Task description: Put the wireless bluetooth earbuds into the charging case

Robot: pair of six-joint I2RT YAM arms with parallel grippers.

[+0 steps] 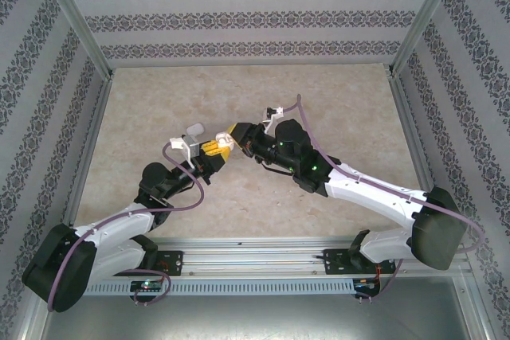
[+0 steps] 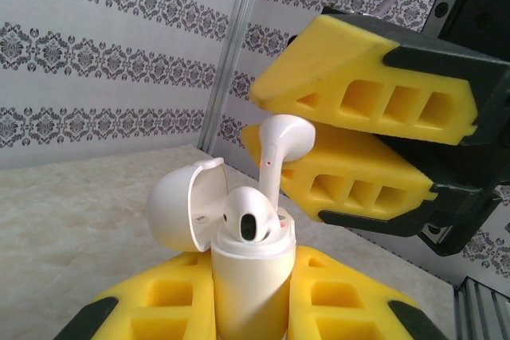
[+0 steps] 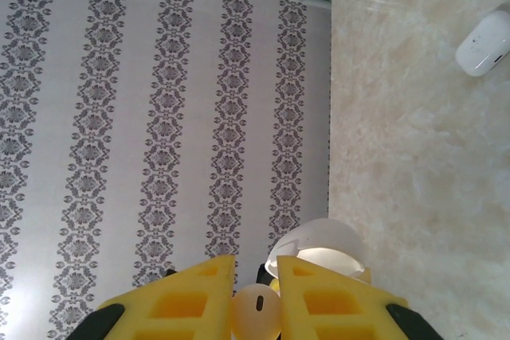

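The white charging case [image 2: 249, 292] stands upright between the yellow fingers of my left gripper [image 2: 251, 276], which is shut on it, with its lid [image 2: 179, 212] swung open to the left. One earbud [image 2: 249, 219] sits in the case. A second earbud [image 2: 283, 141] is pinched in my right gripper [image 2: 261, 117], its stem pointing down into the case beside the first. In the right wrist view the held earbud [image 3: 256, 314] shows between the fingers of the right gripper [image 3: 255, 267], with the open lid [image 3: 317, 244] just beyond. From above, the left gripper [image 1: 212, 149] and right gripper [image 1: 237, 134] meet mid-table.
A second white case [image 3: 484, 44], closed, lies on the beige table [image 3: 414, 157] farther off. Patterned walls [image 1: 255, 13] and metal frame posts [image 2: 235, 53] enclose the table on three sides.
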